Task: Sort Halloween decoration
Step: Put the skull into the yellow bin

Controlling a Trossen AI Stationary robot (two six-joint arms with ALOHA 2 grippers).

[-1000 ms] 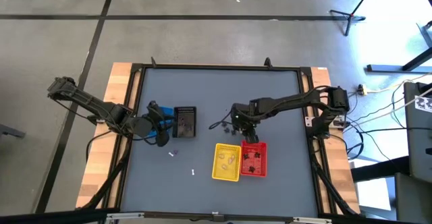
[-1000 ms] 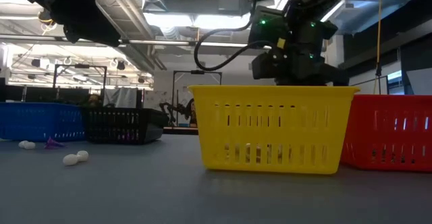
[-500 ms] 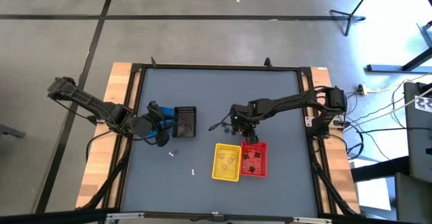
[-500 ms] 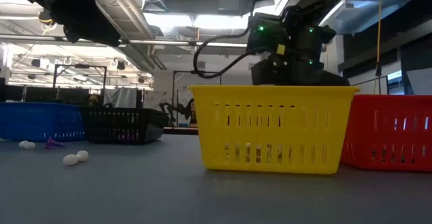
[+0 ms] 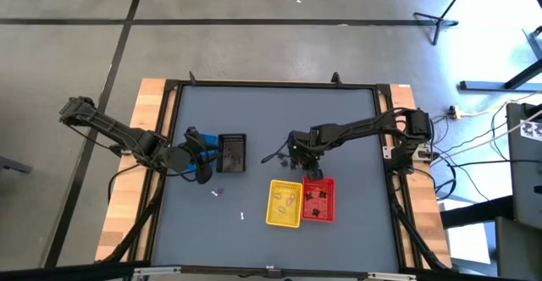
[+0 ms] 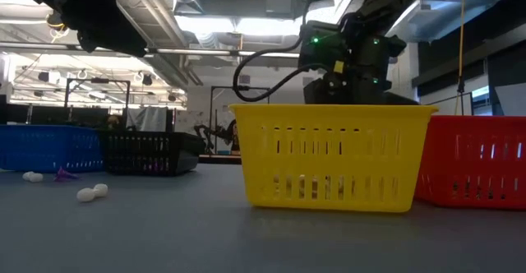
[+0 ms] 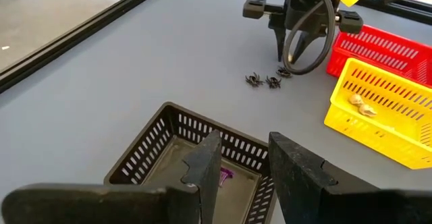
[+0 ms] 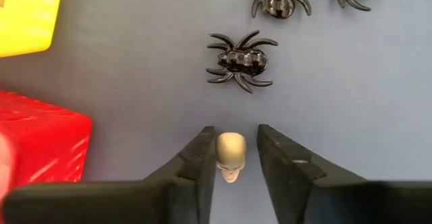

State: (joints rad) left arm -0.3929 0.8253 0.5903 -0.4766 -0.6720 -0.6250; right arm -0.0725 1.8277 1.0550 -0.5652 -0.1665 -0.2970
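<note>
A small tan skull [image 8: 231, 155] lies on the grey table [image 5: 254, 112] between the fingers of the right gripper [image 8: 233, 158], near the red basket [image 8: 37, 140]; the fingers [image 8: 197, 162] flank it closely, but contact cannot be told. Black spiders [image 8: 241, 61] lie just beyond it. The yellow basket [image 5: 284, 203] beside the red one holds tan pieces [image 7: 361, 104]. The left gripper [image 7: 244, 166] hangs over the black basket [image 7: 179, 150], fingers apart and empty, a purple piece [image 7: 225, 175] below. White trinkets [image 6: 91, 192] lie loose on the table
</note>
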